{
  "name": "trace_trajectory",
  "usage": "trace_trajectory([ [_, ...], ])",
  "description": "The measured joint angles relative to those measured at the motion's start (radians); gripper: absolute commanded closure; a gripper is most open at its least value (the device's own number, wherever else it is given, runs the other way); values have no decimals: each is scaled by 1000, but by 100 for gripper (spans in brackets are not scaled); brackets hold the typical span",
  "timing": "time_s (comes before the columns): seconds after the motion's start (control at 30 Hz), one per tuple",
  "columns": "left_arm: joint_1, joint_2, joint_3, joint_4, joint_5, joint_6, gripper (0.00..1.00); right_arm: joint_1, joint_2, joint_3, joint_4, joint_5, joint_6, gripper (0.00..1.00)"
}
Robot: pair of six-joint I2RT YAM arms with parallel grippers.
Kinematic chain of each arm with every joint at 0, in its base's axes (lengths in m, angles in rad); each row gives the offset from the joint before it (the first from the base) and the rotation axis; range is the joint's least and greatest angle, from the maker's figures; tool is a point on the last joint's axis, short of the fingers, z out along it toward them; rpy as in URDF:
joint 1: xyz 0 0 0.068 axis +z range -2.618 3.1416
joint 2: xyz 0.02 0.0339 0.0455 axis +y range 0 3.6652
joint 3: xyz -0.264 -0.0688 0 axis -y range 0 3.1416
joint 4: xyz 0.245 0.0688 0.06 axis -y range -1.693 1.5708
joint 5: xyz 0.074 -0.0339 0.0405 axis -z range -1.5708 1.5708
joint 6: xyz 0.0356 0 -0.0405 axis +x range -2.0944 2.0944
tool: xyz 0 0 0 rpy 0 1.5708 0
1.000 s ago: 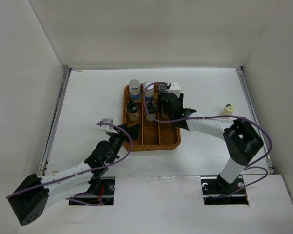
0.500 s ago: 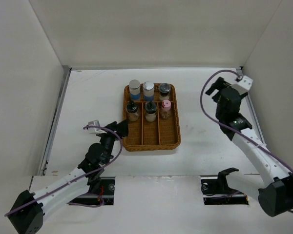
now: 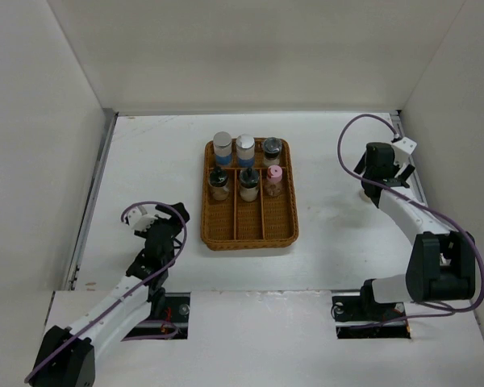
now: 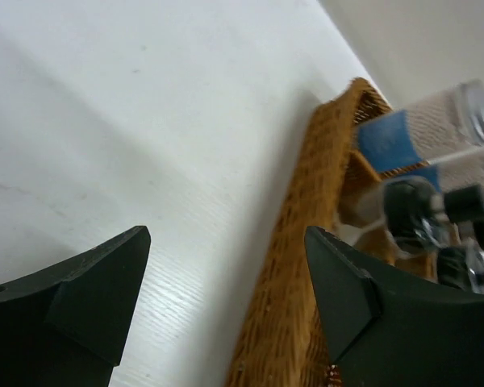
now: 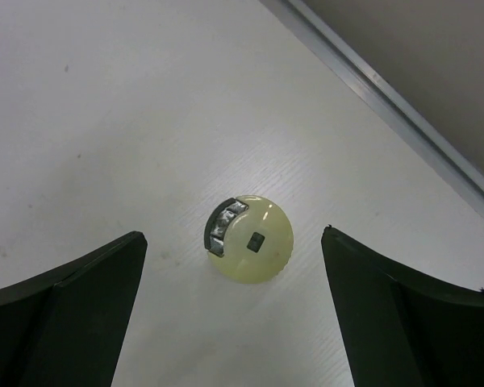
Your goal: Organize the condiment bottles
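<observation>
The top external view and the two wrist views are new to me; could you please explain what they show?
The overhead view looks down on two robot arms bolted at the near edge of a white table. Each arm ends in a two-finger gripper with a small camera beside it. The other two pictures come from those cameras, so the dark wedges at the bottom are the fingers.

A brown wicker tray holds six small condiment bottles in two rows. The left gripper is open and empty, facing the tray's left side. The right gripper, also open and empty, hovers above the cream-capped bottle, which stands alone near the table's right edge.
</observation>
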Motion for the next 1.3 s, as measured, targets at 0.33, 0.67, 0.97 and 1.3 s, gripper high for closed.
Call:
trace_trajectory([
  [0.33,85,-3,0,-54,78,-127,24,-50,82,2,1,-63,30,26],
  [0.67,90,1,0,-53,91,-146,24,-13,44,-19,26,-69,44,57],
  [0.97,101,51,-2,-34,108,-152,23,423,-272,-66,28,-19,47,56],
  [1.3,121,65,-4,-3,126,-152,23,791,-230,-66,26,3,114,55],
])
